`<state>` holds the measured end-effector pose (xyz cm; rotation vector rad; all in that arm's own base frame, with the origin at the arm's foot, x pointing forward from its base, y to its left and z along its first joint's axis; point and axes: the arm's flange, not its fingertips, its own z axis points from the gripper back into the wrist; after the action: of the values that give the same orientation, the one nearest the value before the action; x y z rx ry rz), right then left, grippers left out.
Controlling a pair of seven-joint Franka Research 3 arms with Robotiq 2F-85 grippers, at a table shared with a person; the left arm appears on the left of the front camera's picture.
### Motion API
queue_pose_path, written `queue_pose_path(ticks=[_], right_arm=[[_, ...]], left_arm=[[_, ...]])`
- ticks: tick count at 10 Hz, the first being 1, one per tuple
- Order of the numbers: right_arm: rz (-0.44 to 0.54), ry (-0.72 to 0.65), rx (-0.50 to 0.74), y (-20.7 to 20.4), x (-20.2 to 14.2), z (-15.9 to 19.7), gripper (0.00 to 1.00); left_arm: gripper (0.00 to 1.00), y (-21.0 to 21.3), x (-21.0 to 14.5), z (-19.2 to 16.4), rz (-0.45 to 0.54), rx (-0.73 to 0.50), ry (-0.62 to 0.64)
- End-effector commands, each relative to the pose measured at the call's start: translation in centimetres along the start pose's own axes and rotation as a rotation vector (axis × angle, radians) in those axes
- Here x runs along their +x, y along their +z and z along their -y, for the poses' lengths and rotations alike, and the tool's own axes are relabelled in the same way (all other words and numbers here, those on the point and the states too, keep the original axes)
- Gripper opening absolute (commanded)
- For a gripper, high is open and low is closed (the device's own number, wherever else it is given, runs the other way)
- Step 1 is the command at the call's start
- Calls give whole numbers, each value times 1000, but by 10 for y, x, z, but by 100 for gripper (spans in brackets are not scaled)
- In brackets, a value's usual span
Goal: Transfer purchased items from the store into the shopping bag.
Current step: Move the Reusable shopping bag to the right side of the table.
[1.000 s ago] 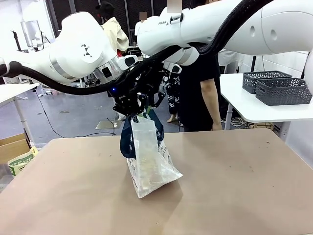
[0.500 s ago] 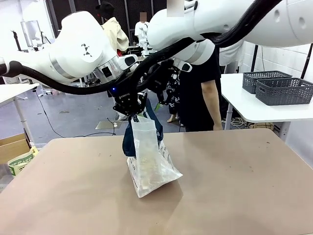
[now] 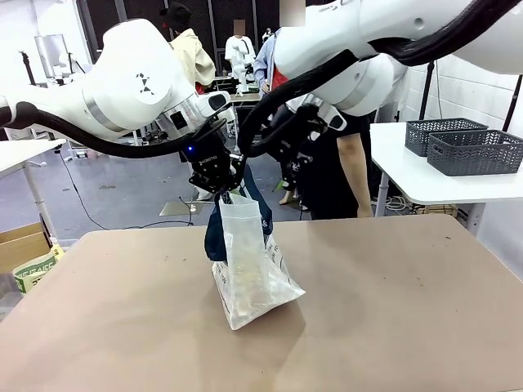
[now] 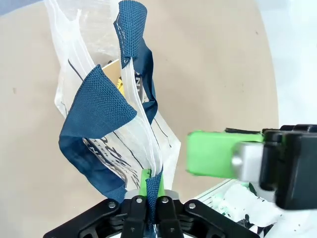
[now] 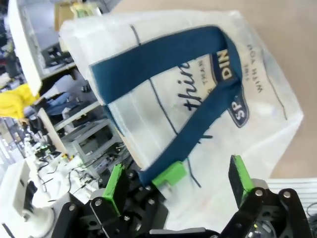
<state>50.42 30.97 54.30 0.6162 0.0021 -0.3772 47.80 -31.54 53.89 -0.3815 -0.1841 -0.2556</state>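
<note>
Backing up and away from the shopping bag (image 3: pixel 245 261), the right gripper (image 5: pixel 176 186) has its jaws released; left gripper (image 4: pixel 148 201) clenches a navy handle (image 4: pixel 101 104), holding it upright on the bench (image 3: pixel 392 302); a yellow item (image 4: pixel 120 85) inside, packing looks nearly done.

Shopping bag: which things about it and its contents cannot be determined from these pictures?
- Contents of the shopping bag: in the front view the translucent wall blurs them; in the left wrist view a navy handle covers all but a tan and yellow corner.
- Logo print: in the right wrist view a strap crosses it, so the words are cut.
- Left gripper pads: in the left wrist view the pinched handle hides them.
</note>
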Motion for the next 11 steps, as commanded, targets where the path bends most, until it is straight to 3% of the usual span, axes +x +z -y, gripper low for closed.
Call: queue_pose_path(ticks=[1, 4, 9, 10, 11], right_arm=[[-13, 7, 42, 22, -14, 37, 100], [-20, 48, 28, 62, -28, 64, 100], [-48, 306, -265, 104, -24, 87, 100], [-66, 203, -147, 95, -33, 82, 100], [-66, 203, -147, 95, -33, 82, 100]], left_arm=[[0, 2, 0, 0, 3, 1, 0], [0, 2, 0, 0, 3, 1, 0], [0, 2, 0, 0, 3, 1, 0], [0, 2, 0, 0, 3, 1, 0], [0, 2, 0, 0, 3, 1, 0]])
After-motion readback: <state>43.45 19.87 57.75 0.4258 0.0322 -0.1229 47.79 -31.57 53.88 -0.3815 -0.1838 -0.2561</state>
